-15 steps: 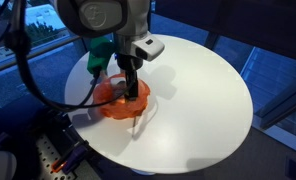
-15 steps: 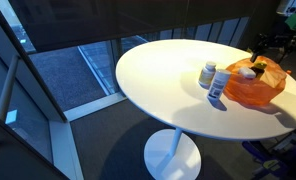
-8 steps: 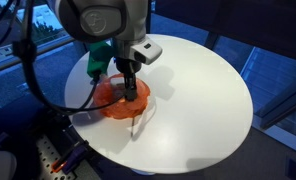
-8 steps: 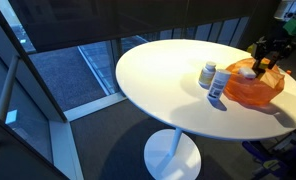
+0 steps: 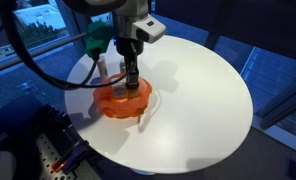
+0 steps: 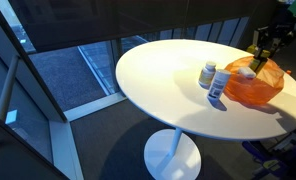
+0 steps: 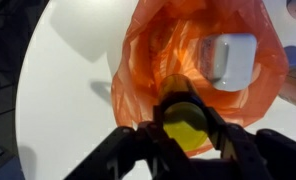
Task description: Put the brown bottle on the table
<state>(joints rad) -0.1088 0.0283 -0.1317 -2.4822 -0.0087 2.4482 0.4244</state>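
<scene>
Grasp made, placement not yet: in the wrist view the tool is clamped on the yellow-capped brown bottle, with a finger dark on each side of its top. The bottle hangs over the inside of the orange bag. A white object lies in the bag beyond it, apart from the bottle. Whether the bottle's base is clear of the bag's floor cannot be told from this angle.

In both exterior views the tool sits directly above the bag, roughly at rim height, so the bottle looks partly raised rather than carried off. None of it is over bare bench yet.

By my reading the pick is done. What remains is to bring the bottle up past the rim, carry it sideways to open bench, lower it upright and let go. Two white bottles stand just beside the bag in an exterior view, so that side is the crowded one. The wide bare surface beyond them offers more room.

The arm comes in from above, its last links close to vertical, the wrist pointing straight down and the fingers hanging plumb over the bag.
</scene>
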